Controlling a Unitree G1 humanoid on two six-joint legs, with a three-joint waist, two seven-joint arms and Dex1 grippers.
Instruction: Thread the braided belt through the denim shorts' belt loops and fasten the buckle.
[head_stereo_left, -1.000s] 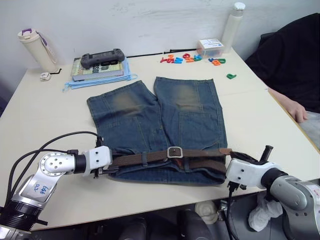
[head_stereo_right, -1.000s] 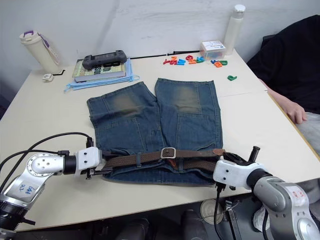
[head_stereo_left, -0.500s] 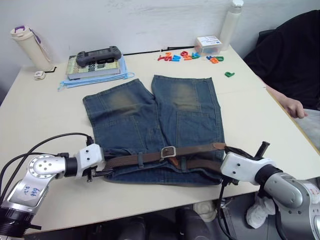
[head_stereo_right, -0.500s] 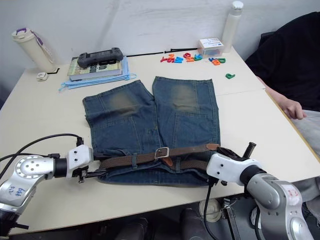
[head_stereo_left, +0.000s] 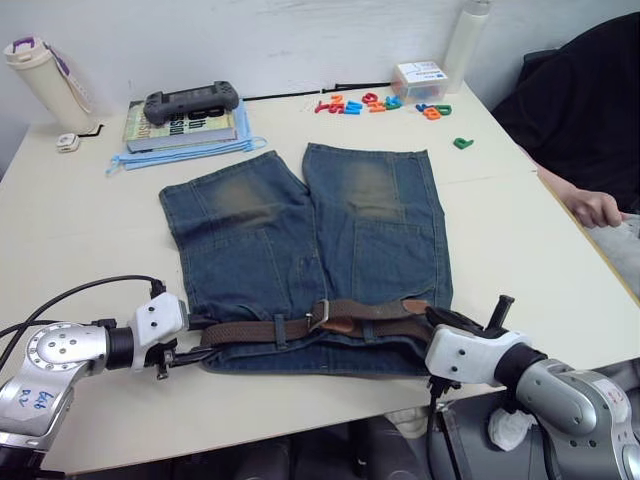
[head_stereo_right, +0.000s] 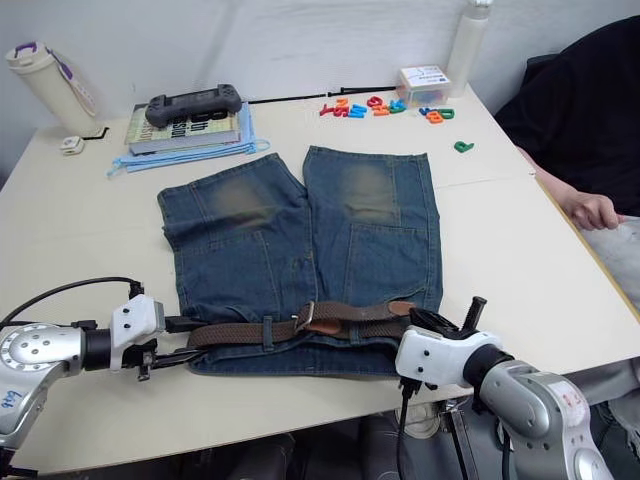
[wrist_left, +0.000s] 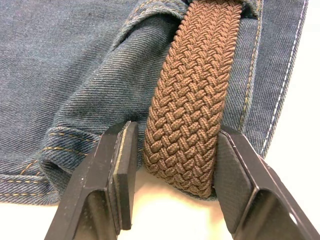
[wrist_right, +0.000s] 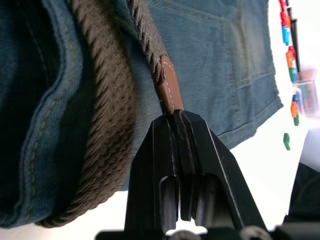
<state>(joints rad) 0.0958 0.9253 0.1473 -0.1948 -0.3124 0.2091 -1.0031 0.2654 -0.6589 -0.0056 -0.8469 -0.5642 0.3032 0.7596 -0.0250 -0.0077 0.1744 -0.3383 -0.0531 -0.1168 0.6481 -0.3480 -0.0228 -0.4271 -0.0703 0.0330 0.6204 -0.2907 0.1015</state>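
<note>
Brown braid fills the gap of your left gripper (wrist_left: 170, 175): its fingers (wrist_left: 120, 175) stand apart on either side of the belt (wrist_left: 192, 95) at the shorts' (head_stereo_left: 300, 235) waistband, one pad touching it, the other just beside it. Your right gripper (wrist_right: 175, 122) is pinched tight on the belt's tan leather tip (wrist_right: 167, 87) at the opposite end of the waistband. Between them the belt runs along the waistband under a loop (head_stereo_left: 281, 330), with the buckle (head_stereo_left: 318, 314) near the middle. The shorts lie flat on the table (head_stereo_left: 80, 230), legs pointing away from you. Beyond them sit a book (head_stereo_left: 180, 122) with a controller (head_stereo_left: 190, 98) on it, coloured letters (head_stereo_left: 375, 102) and two bottles (head_stereo_left: 35, 80). A person's hand (head_stereo_left: 592, 208) rests at the right edge.
</note>
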